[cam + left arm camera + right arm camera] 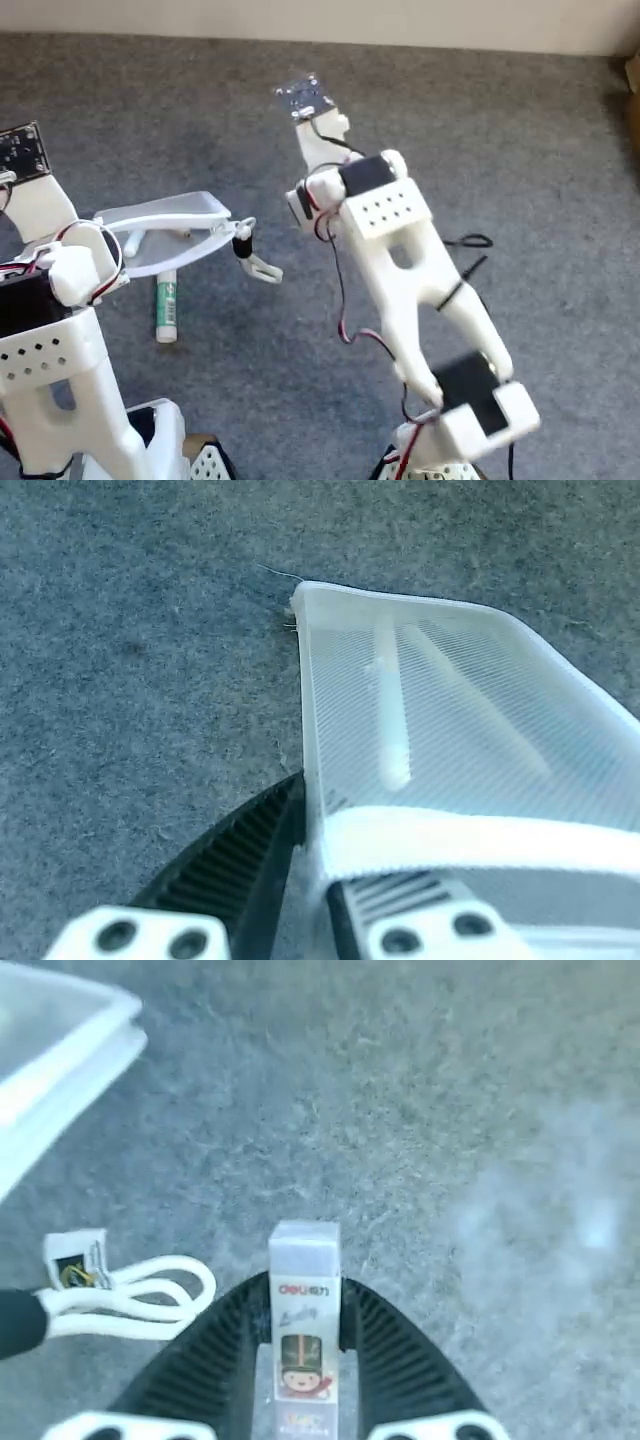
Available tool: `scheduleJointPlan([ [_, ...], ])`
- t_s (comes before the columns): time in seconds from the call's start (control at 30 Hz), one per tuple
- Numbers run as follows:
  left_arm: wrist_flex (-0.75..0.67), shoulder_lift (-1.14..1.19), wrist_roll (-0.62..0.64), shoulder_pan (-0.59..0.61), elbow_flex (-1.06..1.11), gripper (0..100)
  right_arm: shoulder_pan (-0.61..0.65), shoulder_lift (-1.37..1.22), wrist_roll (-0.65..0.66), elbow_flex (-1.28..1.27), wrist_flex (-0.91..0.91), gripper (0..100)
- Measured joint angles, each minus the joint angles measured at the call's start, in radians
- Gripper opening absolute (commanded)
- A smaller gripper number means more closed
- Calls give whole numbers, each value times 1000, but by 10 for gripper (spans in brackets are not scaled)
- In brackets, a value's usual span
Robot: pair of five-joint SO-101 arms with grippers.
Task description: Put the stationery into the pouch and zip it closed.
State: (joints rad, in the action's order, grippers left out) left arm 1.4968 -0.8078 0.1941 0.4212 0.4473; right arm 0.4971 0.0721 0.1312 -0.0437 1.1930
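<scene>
- Eraser (pixel 304 1260) sat between the jaws of the right gripper (pixel 305 1285), which were closed snugly on its two long sides. Its long axis ran along the fingers and its end poked out past the tips.
- From those jaws the pouch (pixel 165 225) lay to the left in the high view, at middle left of the frame, apart across bare carpet (pixel 520 150). Its long axis ran roughly left to right there.
- Left gripper (pixel 315 825) was clamped on one edge of the pouch and seemed to hold it off the carpet. That arm was the nearer to it, while the eraser was the right arm's to bring over.
- Pouch looked like pale, see-through mesh with a white band along the gripped edge. Long pale shapes showed through it, too faint to name.
- White cord (pixel 130 1295) with a small tag trailed at its right-hand end, at lower left of the right wrist view.
- Glue stick (pixel 166 300) lay on the carpet just below the pouch in the high view, its long axis running top to bottom.
</scene>
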Motion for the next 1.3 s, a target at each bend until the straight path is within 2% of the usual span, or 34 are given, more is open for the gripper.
scheduleJointPlan([
  [0.33, 0, 0, 0, 0, 0, 7, 78, 342, -126, -253, -138, 5],
  [0.7, 0, 0, 0, 0, 0, 7, 203, 684, -133, -603, -431, 5],
  [0.93, 0, 0, 0, 0, 0, 7, 285, 845, -133, -726, -608, 5],
  [1.13, 0, 0, 0, 0, 0, 7, 387, 970, -133, -830, -801, 5],
  [1.3, 0, 0, 0, 8, 0, 7, 463, 1011, -133, -907, -1065, 5],
])
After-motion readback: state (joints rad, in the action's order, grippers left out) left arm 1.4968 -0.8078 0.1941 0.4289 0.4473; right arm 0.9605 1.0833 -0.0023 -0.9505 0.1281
